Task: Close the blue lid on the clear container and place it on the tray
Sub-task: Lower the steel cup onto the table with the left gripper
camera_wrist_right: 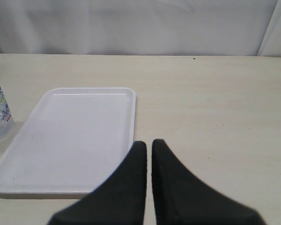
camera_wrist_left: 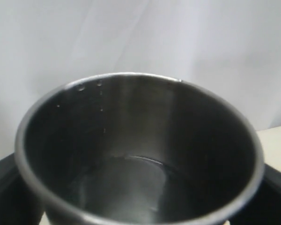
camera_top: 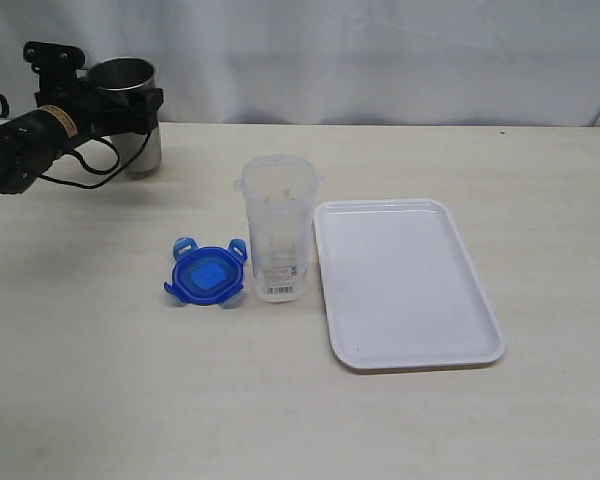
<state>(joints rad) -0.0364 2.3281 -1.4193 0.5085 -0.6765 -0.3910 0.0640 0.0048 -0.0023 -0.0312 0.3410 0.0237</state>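
The tray lay on the table right of its middle, the clear container stood beside it, and the blue lid lay next to that. At the back left corner the left gripper clamped a steel cup, fingers mostly hidden; the right gripper was pinched together.

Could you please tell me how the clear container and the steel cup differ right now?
The clear container is transparent plastic; the steel cup is opaque grey metal. The clear container stands free beside the tray; the steel cup, far left, is gripped by the left end effector. Both are upright and open-topped.
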